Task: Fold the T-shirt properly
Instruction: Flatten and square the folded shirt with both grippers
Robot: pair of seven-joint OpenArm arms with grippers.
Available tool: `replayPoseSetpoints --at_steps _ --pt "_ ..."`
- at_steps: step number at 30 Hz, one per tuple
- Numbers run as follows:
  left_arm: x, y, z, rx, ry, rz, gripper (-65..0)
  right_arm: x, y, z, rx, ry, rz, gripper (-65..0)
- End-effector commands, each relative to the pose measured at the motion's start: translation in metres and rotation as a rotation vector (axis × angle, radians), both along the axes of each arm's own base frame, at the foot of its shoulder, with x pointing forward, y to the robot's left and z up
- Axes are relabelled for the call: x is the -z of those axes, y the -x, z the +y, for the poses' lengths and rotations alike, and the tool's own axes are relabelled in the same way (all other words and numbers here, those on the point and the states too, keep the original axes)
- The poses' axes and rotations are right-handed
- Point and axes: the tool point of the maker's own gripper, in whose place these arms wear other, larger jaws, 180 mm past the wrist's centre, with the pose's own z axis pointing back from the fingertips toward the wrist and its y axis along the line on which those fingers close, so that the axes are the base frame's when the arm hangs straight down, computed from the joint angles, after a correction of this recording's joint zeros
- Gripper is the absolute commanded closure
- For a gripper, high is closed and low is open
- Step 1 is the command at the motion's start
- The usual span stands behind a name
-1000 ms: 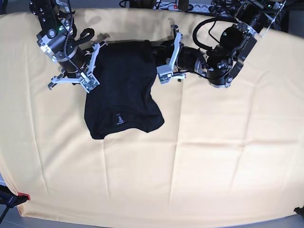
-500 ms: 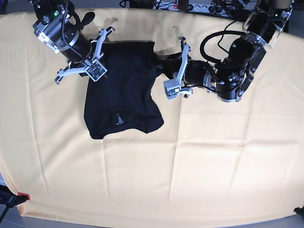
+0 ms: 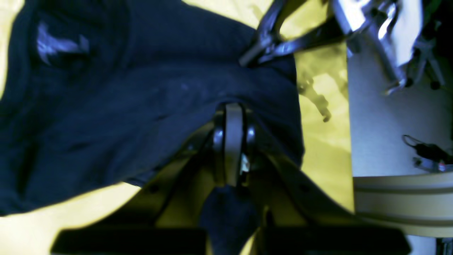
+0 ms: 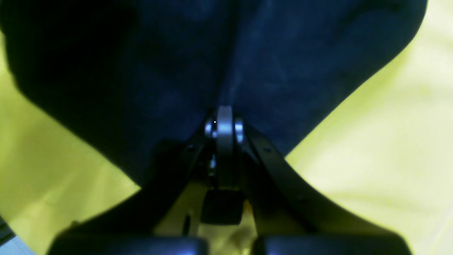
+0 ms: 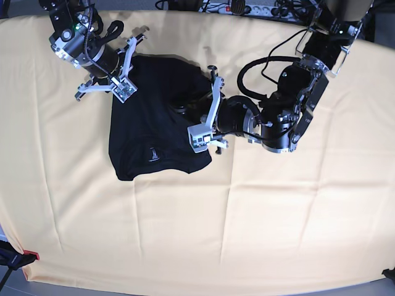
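The black T-shirt [image 5: 148, 132] lies bunched on the yellow cloth at the upper left of the base view, with a small pale label showing near its front hem. My left gripper [image 5: 188, 110] is shut on a fold of the shirt's right side; the left wrist view shows the fingertips [image 3: 233, 109] buried in dark fabric [image 3: 124, 106]. My right gripper [image 5: 131, 69] is shut on the shirt's top left corner. In the right wrist view its closed tips [image 4: 224, 115] pinch the black cloth [image 4: 247, 53].
A pale yellow cloth [image 5: 247, 216] covers the whole table, with creases across it. A power strip and cables [image 5: 247, 8] lie beyond the far edge. A red clip [image 5: 31, 254] sits at the front left corner. The right arm [image 3: 318, 28] shows in the left wrist view.
My left gripper has moved left in the base view and toward the front, dragging the shirt's right edge over the body of the shirt. The right gripper moved slightly away from the front, still gripping.
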Motion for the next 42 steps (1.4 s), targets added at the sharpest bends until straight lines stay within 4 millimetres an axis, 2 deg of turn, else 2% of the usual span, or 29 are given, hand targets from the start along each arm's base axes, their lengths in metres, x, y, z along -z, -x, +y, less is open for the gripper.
replayPoseSetpoints --at_steps 1,7,10,14,19,23,29,34,37,42 --pt "-0.015 -0.007 -0.002 0.006 0.035 -0.035 0.0 0.000 -0.002 -0.003 0.001 0.003 -0.008 0.0" --pt "-0.014 -0.010 0.000 0.009 0.008 -0.047 0.0 0.019 0.004 -0.006 0.018 -0.015 0.055 0.0" --pt "-0.009 -0.024 0.008 -0.003 -0.076 -0.115 0.0 0.021 0.006 -0.004 -0.004 -0.015 0.062 0.0" --pt "-0.015 -0.049 0.016 -0.028 -0.144 -0.218 0.0 0.020 0.006 0.000 -0.001 -0.035 0.064 0.0" --pt "-0.028 -0.056 0.012 -0.034 -0.104 -0.245 0.0 0.020 0.008 0.010 -0.007 -0.063 0.067 0.0" --pt "-0.041 -0.046 -0.010 -0.036 0.040 -0.211 0.0 0.019 0.007 0.011 -0.004 -0.064 0.065 0.0" --pt "-0.030 -0.021 -0.047 -0.030 0.164 -0.049 0.0 0.019 0.007 0.010 -0.003 -0.063 0.064 0.0" --pt "-0.015 -0.015 -0.066 -0.040 0.149 -0.016 0.0 0.020 0.008 0.011 -0.011 -0.063 0.066 0.0" --pt "-0.001 -0.011 -0.059 -0.025 0.077 -0.005 0.0 0.019 0.006 0.010 -0.010 -0.056 0.061 0.0" --pt "0.040 0.008 -0.028 -0.015 -0.086 0.056 0.0 0.020 0.005 0.008 -0.010 -0.038 0.053 0.0"
